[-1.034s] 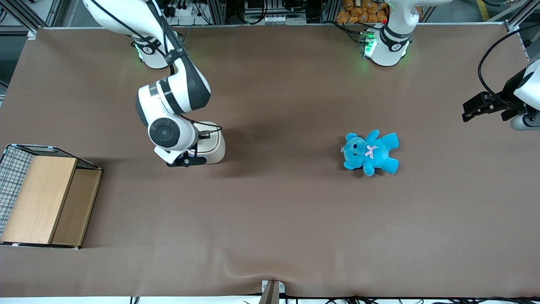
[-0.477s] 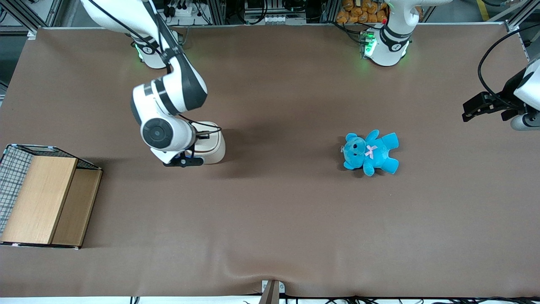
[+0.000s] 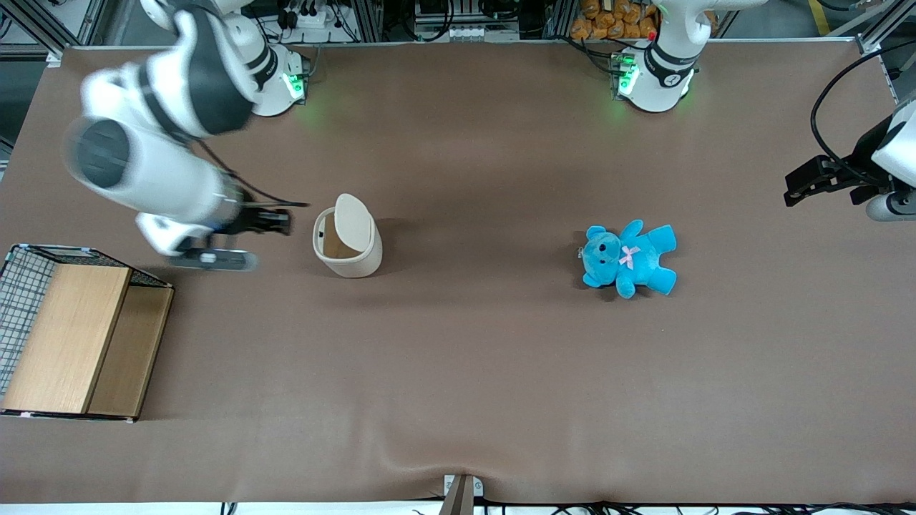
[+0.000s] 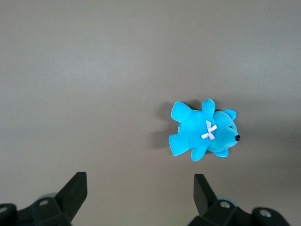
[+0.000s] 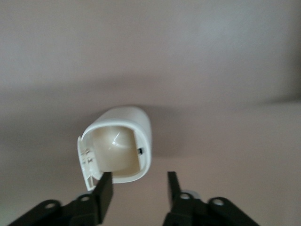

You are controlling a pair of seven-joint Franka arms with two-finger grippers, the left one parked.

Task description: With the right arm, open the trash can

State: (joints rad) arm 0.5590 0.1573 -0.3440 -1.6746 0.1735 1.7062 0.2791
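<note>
On the brown desk point(image 3: 501, 357), the small cream-white rounded-square trash can point(image 3: 348, 247) stands with its flat hinged lid point(image 3: 353, 222) raised, tan inside exposed

Black two-finger end effector point(image 5: 137, 190) of the large white right arm point(image 3: 154, 136) hovers just beside the can, toward the wood-and-wire-mesh box point(image 3: 71, 332), fingers spread and gripping nothing; a blue teddy bear point(image 3: 628, 257) lies well apart toward the parked arm's end
</note>
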